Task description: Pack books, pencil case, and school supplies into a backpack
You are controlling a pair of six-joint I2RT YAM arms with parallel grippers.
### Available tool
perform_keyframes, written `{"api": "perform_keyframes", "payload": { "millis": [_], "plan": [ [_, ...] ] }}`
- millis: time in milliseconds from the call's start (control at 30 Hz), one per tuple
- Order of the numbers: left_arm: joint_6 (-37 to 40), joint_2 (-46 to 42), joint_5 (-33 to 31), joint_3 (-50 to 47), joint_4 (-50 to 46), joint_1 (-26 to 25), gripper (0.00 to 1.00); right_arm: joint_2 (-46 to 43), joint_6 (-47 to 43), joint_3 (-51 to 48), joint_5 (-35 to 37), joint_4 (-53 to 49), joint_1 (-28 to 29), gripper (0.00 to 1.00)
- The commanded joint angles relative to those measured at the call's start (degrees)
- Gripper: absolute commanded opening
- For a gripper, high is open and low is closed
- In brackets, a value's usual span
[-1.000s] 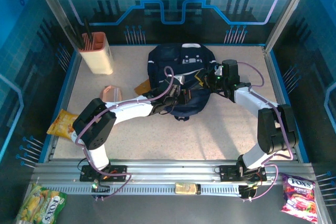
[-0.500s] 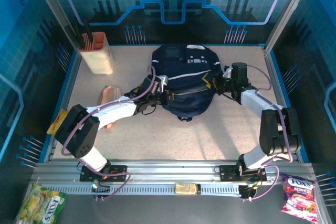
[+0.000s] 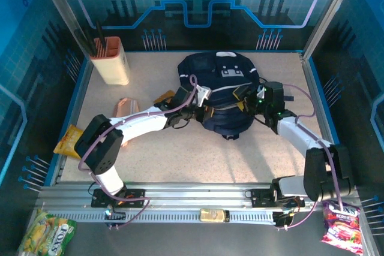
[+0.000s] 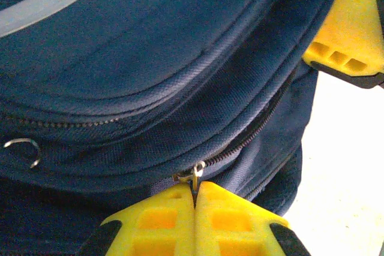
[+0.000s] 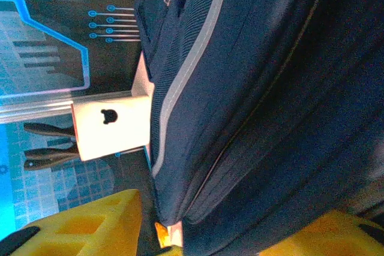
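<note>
- Top external view: the big dark blue backpack [image 3: 225, 73] lies on the counter [image 3: 180, 154], right between the two tools.
- The left tool [image 3: 203, 112] touches the bag's left side and the right tool [image 3: 247, 96] is at its right side. Both look too small here to tell if they are open or closed.
- A flat orange-yellow thing [image 3: 165, 97] pokes out from under the left arm, behind the left tool. Most of it is hidden, so I cannot tell what it is.
- Left wrist view: the left tool [image 4: 195, 193] has its two yellow fingers [image 4: 234, 220] pressed tight together. They pinch the little metal zipper pull [image 4: 195, 173] at their tips.
- One yellow finger of the right tool sticks in at the top right corner, cut off by the edge.
- A small wire ring [image 4: 24, 148] sits on the bag, off to the left of this tool.
- Right wrist view: the right tool [image 5: 231, 226] is open. Its fingers [image 5: 90, 226] stand wide apart with the bag's side between them. The picture's bottom edge cuts them off.
- Past this tool stands a pale box [image 5: 111, 127] with a tiny black bear face. Black handles [image 5: 48, 145] stick out of it.
- A bit of orange [image 5: 162, 235] shows beside one finger, too small to name.
</note>
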Motion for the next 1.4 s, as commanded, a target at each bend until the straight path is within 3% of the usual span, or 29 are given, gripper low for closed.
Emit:
{"api": "perform_keyframes", "payload": {
  "millis": [0, 333, 500, 600, 733, 967, 1367],
  "plan": [
    [2.71, 1.35, 3.95, 3.50, 1.61, -1.30, 0.00, -2.16, 3.34, -0.40, 8.10, -1.21, 2.75, 0.52],
    [4.13, 4.48, 4.05, 7.04, -2.34, -2.03, 0.00, 3.40, 4.39, 3.60, 11.18, -1.06, 5.60, 0.46],
    [5.43, 2.83, 2.50, 5.09, -3.35, -1.00, 0.00, 4.52, 2.26, 4.93, 11.27, -1.37, 4.73, 0.24],
    [5.64, 0.93, 2.51, 2.68, -3.79, 1.13, 0.00, 3.26, -0.31, 5.63, 11.70, -3.54, 3.48, 0.17],
    [7.55, -0.29, 3.69, 0.03, -4.83, 4.87, 0.00, 0.41, -3.06, 5.64, 11.63, -5.74, 2.03, 0.15],
    [11.82, 3.17, -0.46, 1.79, -5.27, 9.36, 0.00, -4.41, -5.76, 5.60, 11.20, -9.01, -0.69, 0.15],
    [9.51, 15.37, -2.76, 18.77, -8.35, 16.27, 0.00, -3.96, -5.51, 6.76, 10.47, -9.08, 2.40, 0.16]
  ]
}}
